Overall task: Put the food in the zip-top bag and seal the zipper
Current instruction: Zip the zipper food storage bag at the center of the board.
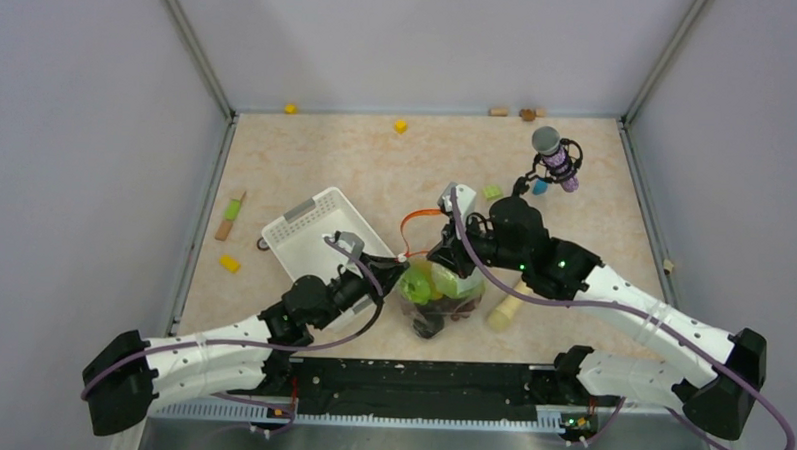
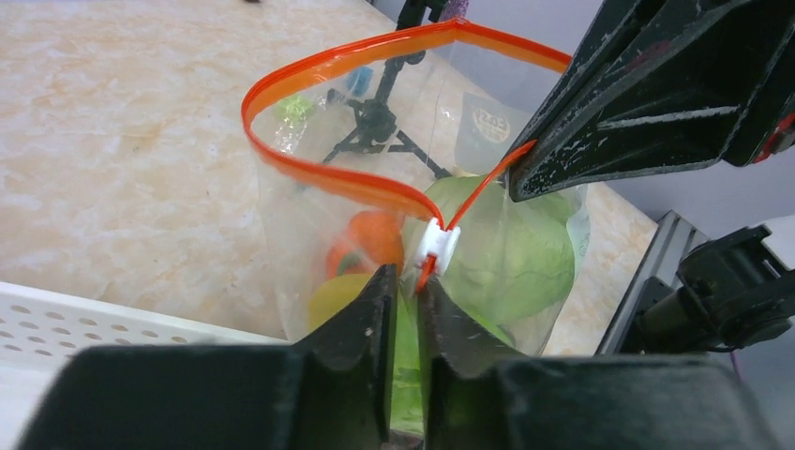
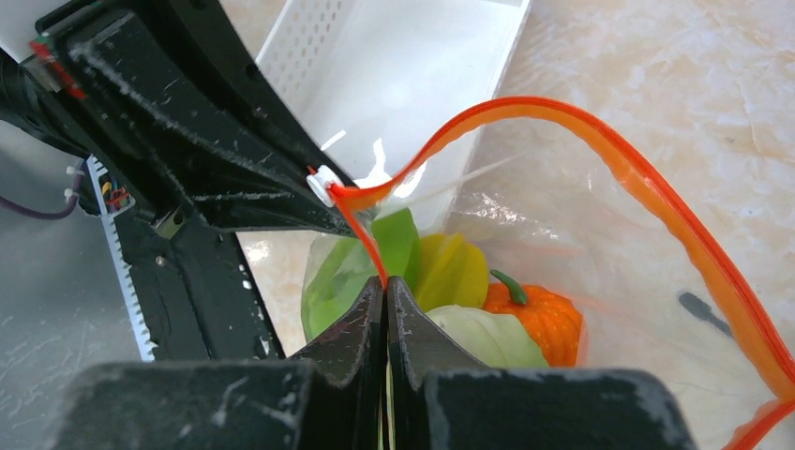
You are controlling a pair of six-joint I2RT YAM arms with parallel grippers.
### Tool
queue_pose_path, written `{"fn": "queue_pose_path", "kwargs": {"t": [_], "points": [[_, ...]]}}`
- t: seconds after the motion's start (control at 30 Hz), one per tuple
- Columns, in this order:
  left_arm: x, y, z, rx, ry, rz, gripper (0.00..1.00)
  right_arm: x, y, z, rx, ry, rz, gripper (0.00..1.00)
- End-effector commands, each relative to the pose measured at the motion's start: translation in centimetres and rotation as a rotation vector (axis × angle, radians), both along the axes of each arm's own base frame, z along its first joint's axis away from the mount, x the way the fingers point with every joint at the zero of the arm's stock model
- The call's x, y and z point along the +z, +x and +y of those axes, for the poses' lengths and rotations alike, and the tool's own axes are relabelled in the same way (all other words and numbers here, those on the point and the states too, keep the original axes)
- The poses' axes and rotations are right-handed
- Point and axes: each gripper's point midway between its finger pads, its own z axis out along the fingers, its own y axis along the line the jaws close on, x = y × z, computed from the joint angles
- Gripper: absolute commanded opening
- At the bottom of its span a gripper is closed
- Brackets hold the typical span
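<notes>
The likeliest trouble starts on the left, beside the basket. The left gripper has its jaws narrow with a slit between them, and the white slider sits right at their tips. I cannot tell whether they pinch it yet. If they close on film below the slider, a pull would drag the bag and not run the zipper.

In the middle, the mouth gapes in a wide loop. Tracks that far apart may not mate, and the food bulges high enough to foul them.

On the right, the right gripper is clamped tight on the thin strip. If the strip slips out, the floppy bag could sag or tip over.

The bag stands near the centre of the table, just right of the basket and between the two grippers, with the food inside.

The basket is white, rigid and perforated. The slider is a small, smooth plastic nub. The zipper is a flat, glossy red-orange ribbon that bends easily. The bag is clear, creased, shiny film. The food pieces are smooth and rounded: green and yellow ones, and a ribbed orange one with a green stem.
</notes>
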Motion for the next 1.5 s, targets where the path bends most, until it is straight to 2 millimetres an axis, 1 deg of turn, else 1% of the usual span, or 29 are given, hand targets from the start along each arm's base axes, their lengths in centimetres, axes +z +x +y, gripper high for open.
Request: {"fn": "queue_pose_path", "kwargs": {"t": [0.0, 0.03, 0.07, 0.1, 0.2, 0.3, 0.37, 0.47, 0.57, 0.67, 0.8, 0.97, 1.2, 1.33, 1.47], "points": [[2.0, 0.0, 0.0, -0.007, -0.048, -0.052, 0.04, 1.8, 0.6, 0.4, -0.01, 0.051, -0.053, 0.0], [2.0, 0.0, 0.1, -0.006, -0.043, -0.055, 0.0, 1.6, 0.6, 0.3, -0.006, 0.037, -0.06, 0.0], [2.2, -0.1, 0.3, -0.004, -0.038, -0.06, 0.0, 1.3, 0.7, 0.1, 0.015, 0.007, -0.089, 0.0], [2.3, -0.1, 0.4, -0.003, -0.03, -0.069, 0.0, 1.1, 0.5, -0.1, 0.049, -0.023, -0.113, 0.02], [3.2, -0.7, 0.9, -0.023, -0.003, -0.106, 0.0, 0.8, -0.3, 0.0, 0.184, -0.093, -0.201, 0.2], [3.5, -1.9, 0.7, -0.092, 0.044, -0.151, 0.0, 1.9, -1.0, 0.6, 0.312, -0.108, -0.273, 0.37], [3.8, -2.3, 0.6, -0.117, 0.07, -0.17, 0.0, 2.7, -1.7, 1.1, 0.404, -0.1, -0.323, 0.45], [3.8, -2.5, 0.4, -0.137, 0.097, -0.178, 0.0, 4.0, -2.7, 1.8, 0.517, -0.079, -0.376, 0.5], [3.9, -3.0, 0.0, -0.176, 0.103, -0.188, 0.0, 4.7, -3.5, 2.6, 0.614, -0.048, -0.423, 0.55], [4.1, -3.3, -0.2, -0.193, 0.105, -0.199, 0.0, 4.6, -3.8, 3.2, 0.668, -0.041, -0.422, 0.56], [4.2, -3.4, 0.0, -0.193, 0.102, -0.208, 0.0, 3.7, -4.3, 3.7, 0.742, -0.058, -0.394, 0.56], [4.2, -3.4, -0.1, -0.198, 0.108, -0.202, 0.0, 3.3, -4.3, 4.9, 0.773, -0.057, -0.371, 0.55], [4.0, -3.3, -0.3, -0.202, 0.123, -0.189, 0.0, 2.7, -4.0, 6.1, 0.792, -0.061, -0.343, 0.48], [4.1, -3.5, -0.4, -0.211, 0.12, -0.187, 0.0, 2.2, -3.5, 6.3, 0.771, -0.082, -0.329, 0.44], [4.1, -3.5, -0.4, -0.209, 0.117, -0.18, 0.0, 1.9, -3.2, 6.3, 0.75, -0.099, -0.309, 0.38]]}}
